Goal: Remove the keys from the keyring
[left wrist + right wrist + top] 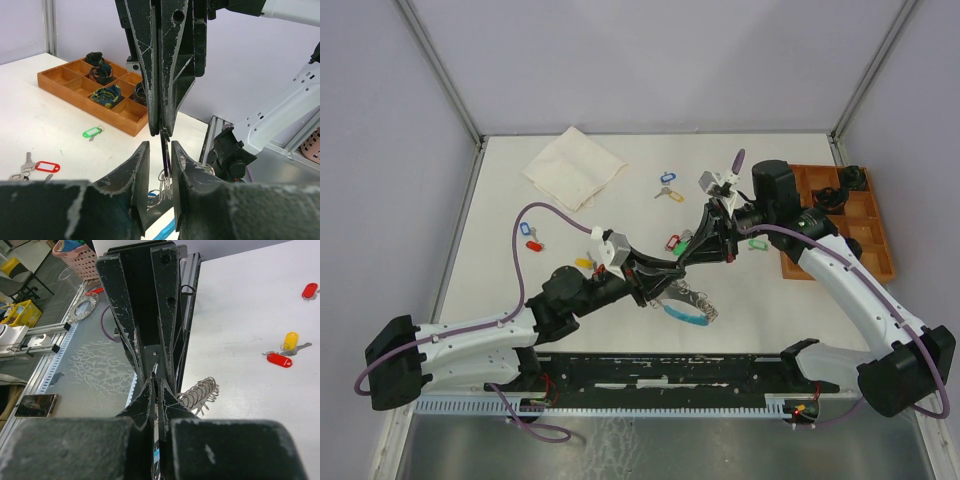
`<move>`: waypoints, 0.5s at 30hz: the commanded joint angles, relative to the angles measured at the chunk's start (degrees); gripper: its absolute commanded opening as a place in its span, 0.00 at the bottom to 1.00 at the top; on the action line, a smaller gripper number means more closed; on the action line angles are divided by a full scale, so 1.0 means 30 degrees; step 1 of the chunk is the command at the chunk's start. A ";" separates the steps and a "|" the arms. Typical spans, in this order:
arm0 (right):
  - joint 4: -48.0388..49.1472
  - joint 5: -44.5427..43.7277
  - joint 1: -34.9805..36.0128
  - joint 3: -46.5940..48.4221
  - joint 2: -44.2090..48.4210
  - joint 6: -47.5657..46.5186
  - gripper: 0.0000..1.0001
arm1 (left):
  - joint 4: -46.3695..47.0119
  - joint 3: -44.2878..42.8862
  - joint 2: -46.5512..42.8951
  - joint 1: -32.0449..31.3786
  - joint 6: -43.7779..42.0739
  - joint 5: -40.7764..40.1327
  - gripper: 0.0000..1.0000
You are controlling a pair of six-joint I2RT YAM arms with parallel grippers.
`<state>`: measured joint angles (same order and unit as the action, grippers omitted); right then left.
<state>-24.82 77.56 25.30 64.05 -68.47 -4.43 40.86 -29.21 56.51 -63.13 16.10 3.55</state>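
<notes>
The keyring hangs in the air below the two grippers: its light-blue band [683,313] and silvery chain [703,303] show in the top view, and the chain also shows in the right wrist view [200,392]. My right gripper [686,256] is shut on a thin dark key tag [164,150] that hangs from small silver rings [165,186]. My left gripper [658,283] faces it tip to tip. Its fingers [137,175] stand a little apart, on either side of the dark tag. The blue band shows below them [165,231].
Loose tagged keys lie around: green [757,243], blue [667,178], yellow [584,263], and red and blue at the left [530,238]. A folded cloth [574,166] lies at the back left. A wooden compartment tray [865,245] stands at the right.
</notes>
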 commanded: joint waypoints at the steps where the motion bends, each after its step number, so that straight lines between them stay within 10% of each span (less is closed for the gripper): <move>1: 0.0012 0.0947 0.0037 0.0832 0.0205 -0.0217 0.01 | 0.0990 0.0194 -0.0337 0.0099 -0.0503 0.0252 0.31; 15: -0.0051 0.0894 0.0010 0.0847 0.0175 -0.0312 0.01 | 0.0374 -0.0217 0.0630 0.0491 -0.0390 0.1250 0.31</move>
<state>-25.80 77.52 25.28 64.05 -68.47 -4.91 40.80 -28.86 58.06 -62.35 16.12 6.22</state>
